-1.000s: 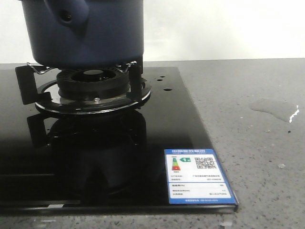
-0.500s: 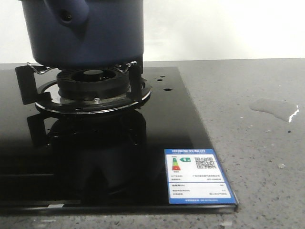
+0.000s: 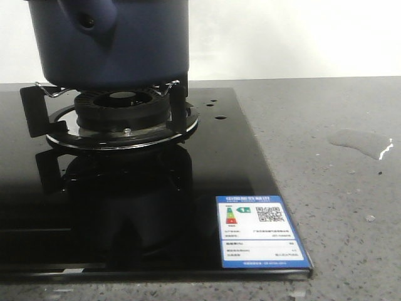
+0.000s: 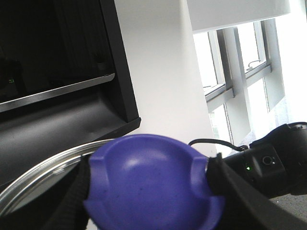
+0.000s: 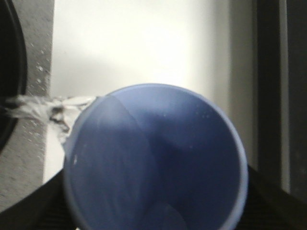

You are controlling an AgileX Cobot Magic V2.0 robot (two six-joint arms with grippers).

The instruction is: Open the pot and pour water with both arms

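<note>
Dark navy-blue and matte, the pot [image 3: 113,41] is seated on the wire supports of the burner [image 3: 122,113] at the far left of the glossy black hob [image 3: 207,157], its stubby holed handle turned toward the camera, while a thin puddle of water [image 3: 360,143] is spread on the grey speckled worktop [image 3: 338,226] well to the right. In the left wrist view, the left end effector [image 4: 153,191] is seen closed on the purple knob [image 4: 151,184] of a metal-rimmed lid [image 4: 43,172]. In the right wrist view, the right end effector [image 5: 156,211] is clamped around a tilted light-blue cup [image 5: 156,160], from whose lip a stream of water [image 5: 43,108] is seen spilling.
</note>
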